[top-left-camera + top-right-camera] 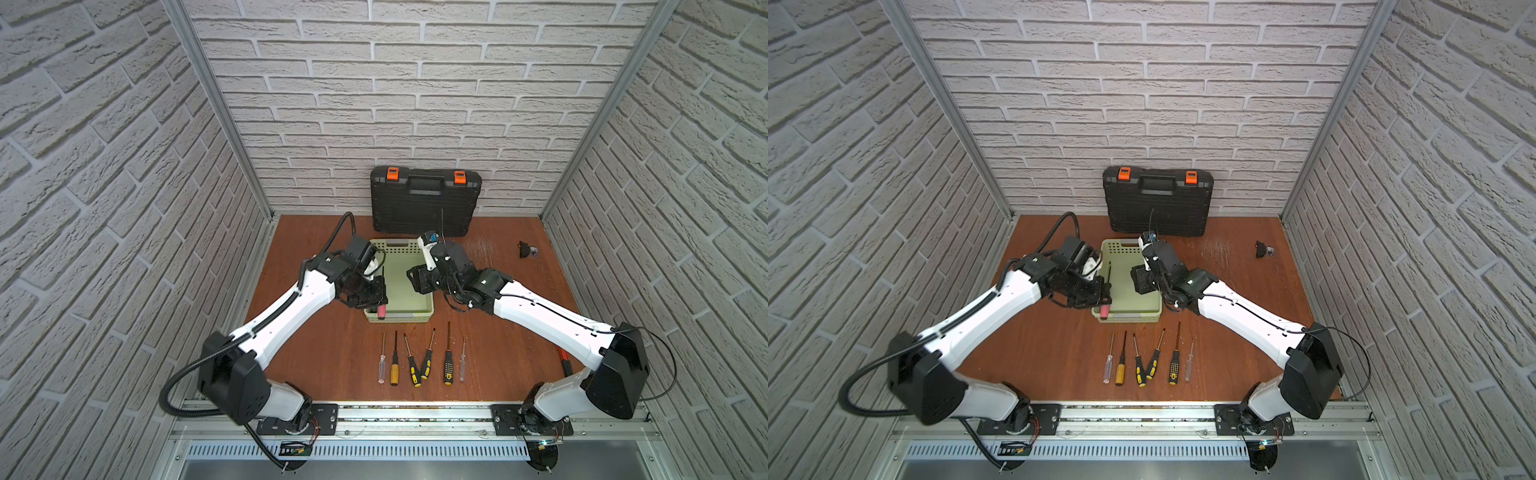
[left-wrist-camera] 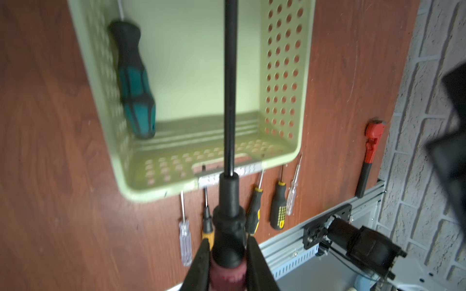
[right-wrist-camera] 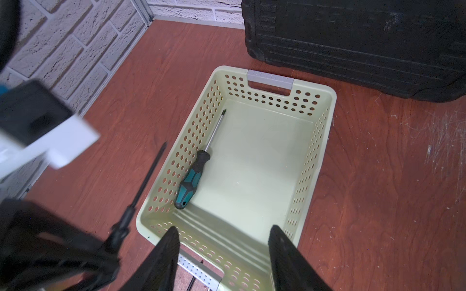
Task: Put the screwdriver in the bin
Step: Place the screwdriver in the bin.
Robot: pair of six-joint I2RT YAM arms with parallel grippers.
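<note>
left tool (image 2: 228, 241) clamps screwdriver (image 2: 229, 201); right tool (image 3: 224, 229) gapes, empty.

Brick-clad booth: three pale grey faux-brick walls (image 1: 415, 83).
A reddish-brown wood-grain worktop (image 1: 507, 374) spans the base, with silver aluminium posts (image 1: 218, 108) rising from its back corners.

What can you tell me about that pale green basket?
The basket is pale green plastic, rectangular and shallow, its walls dotted with holes, with a grey-trimmed handle slot at each end. It sits flat on the brown table, just in front of the black case. A teal-handled screwdriver lies inside along one long wall.
</note>
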